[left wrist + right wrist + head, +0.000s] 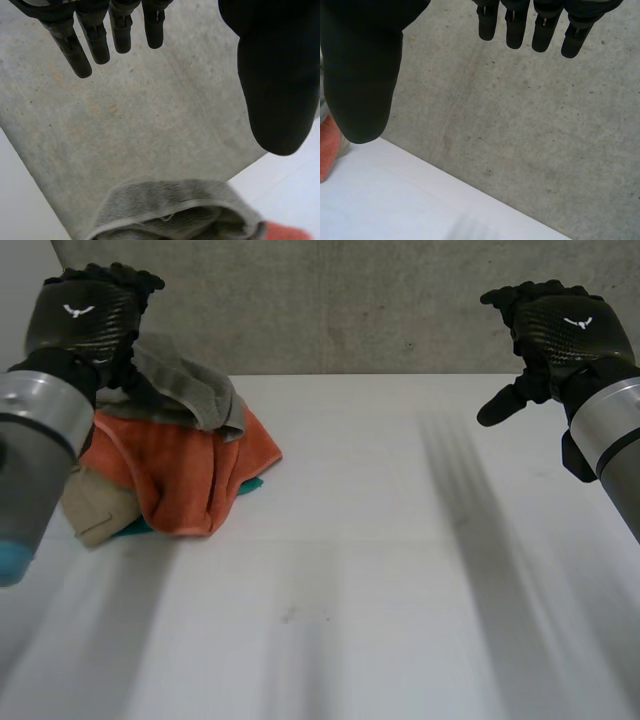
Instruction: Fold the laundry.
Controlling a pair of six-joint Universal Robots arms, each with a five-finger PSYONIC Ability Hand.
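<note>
A heap of laundry lies at the table's far left: a grey towel [190, 385] on top, an orange cloth [185, 470] under it, a beige piece [95, 505] and a bit of teal cloth [250, 485]. My left hand [85, 315] hovers above the heap's back left, fingers straight and holding nothing. In the left wrist view the grey towel [170, 210] lies below the fingers [100, 40], apart from them. My right hand [560, 330] is raised at the far right, open and empty, its fingers [520, 25] and thumb spread.
The white table [380, 570] stretches bare from the heap to the right edge. A grey concrete floor shows beyond its far edge. An orange cloth edge [327, 150] peeks in beside the right thumb.
</note>
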